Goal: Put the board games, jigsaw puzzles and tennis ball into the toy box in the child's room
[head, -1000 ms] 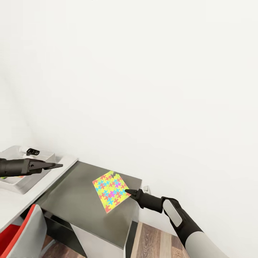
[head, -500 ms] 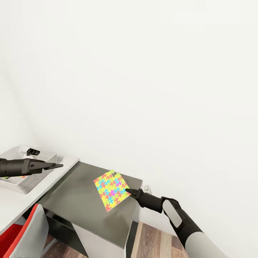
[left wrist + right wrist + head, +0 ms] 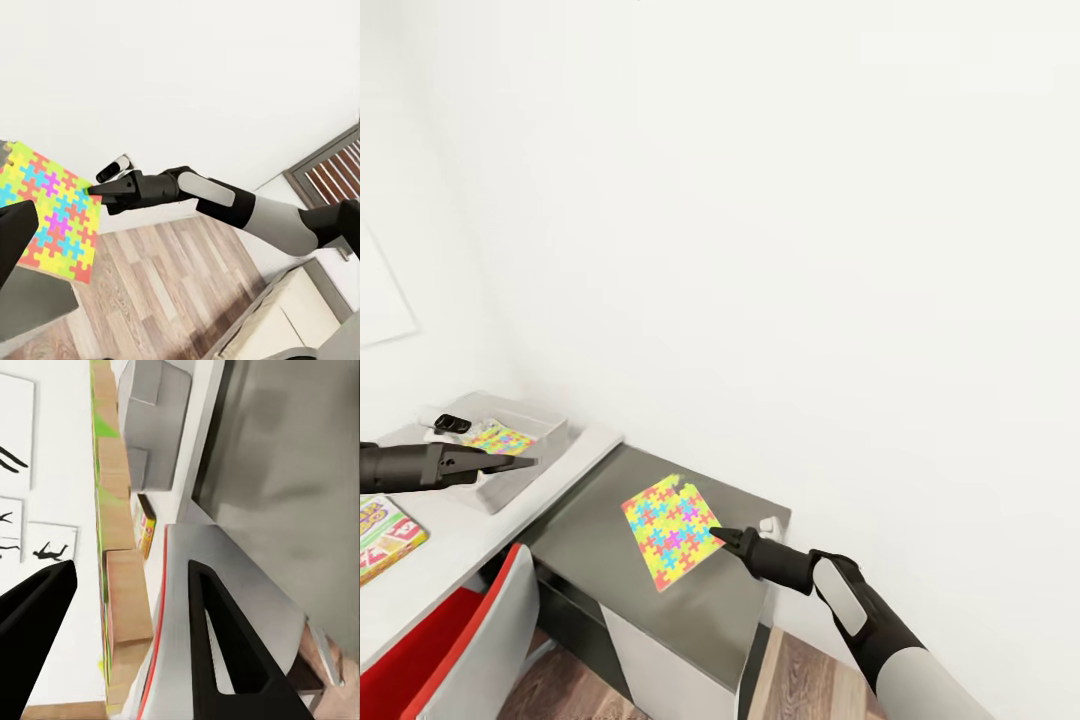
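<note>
Right tool (image 3: 718, 536) is pinched onto one edge of the jigsaw puzzle (image 3: 670, 530), holding it up in the air, tilted, over the dark grey drawer-unit top (image 3: 610, 560). The left wrist view shows the same: tool tip on the board's edge, board off the surface.

Left tool (image 3: 520, 462) hangs just by the near rim of the toy box (image 3: 550, 440), holding nothing; its fingers are spread wide open.

The toy box sits on the table (image 3: 470, 540) by the wall, with a second puzzle (image 3: 498, 438) already lying in it. A board game (image 3: 385, 535) lies on the table nearer you.

Handling, my read: the board is thin, stiff and light, so an edge pinch gives little hold and it can pivot or slip in the fingers. Move slow, avoid sharp wrist turns, and keep it clear of the box rim. Bring it flat over the box before letting go.

Red-edged chair (image 3: 480, 650) sits below the table; watch the elbow.
</note>
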You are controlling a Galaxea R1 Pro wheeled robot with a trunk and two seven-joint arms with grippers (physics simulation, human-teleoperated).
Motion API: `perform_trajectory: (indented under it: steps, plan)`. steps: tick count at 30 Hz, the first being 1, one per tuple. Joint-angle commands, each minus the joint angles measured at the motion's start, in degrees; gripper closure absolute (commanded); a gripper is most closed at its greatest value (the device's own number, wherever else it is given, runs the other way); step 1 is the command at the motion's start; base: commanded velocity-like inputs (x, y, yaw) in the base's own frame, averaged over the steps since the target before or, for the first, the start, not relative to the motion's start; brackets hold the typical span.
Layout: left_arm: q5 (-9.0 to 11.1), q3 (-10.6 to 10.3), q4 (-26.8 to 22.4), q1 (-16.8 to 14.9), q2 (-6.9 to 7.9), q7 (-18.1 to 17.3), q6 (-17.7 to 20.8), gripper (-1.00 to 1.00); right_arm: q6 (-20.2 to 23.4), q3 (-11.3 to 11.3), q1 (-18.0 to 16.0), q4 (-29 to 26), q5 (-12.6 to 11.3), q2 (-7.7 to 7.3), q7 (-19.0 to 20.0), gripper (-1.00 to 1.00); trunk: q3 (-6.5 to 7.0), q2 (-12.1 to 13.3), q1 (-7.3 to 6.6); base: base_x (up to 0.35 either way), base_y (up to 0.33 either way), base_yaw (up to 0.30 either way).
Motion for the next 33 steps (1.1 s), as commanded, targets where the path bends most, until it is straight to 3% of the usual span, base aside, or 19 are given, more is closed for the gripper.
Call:
perform_trajectory:
  steps: [1, 6, 23, 33]
  plan:
    - [0.02, -0.18, 0.04, -0.1, 0.05, -0.27, 0.61, -1.0, 0.34, -0.03, -0.03, -0.03, -0.32, -0.02, -0.07, 1.0, 0.08, 0.3, -0.19, 0.0, 0.0, 0.28]
    - [0.02, -0.18, 0.05, -0.1, 0.05, -0.27, 0.61, -1.0, 0.34, -0.06, -0.04, -0.03, -0.3, -0.04, -0.07, 1.0, 1.08, 2.31, -1.29, 0.0, 0.0, 0.28]
    - [0.02, -0.17, 0.05, -0.1, 0.05, -0.27, 0.61, -1.0, 0.17, -0.06, -0.03, -0.03, -0.3, -0.04, 0.01, 1.0, 1.44, 2.31, -1.29, 0.0, 0.0, 0.279]
    - [0.02, -0.16, 0.05, -0.1, 0.05, -0.27, 0.61, -1.0, -0.24, -0.46, 0.0, -0.03, -0.3, -0.11, 0.49, 1.0, 1.47, 2.31, -1.29, 0.0, 0.0, 0.057]
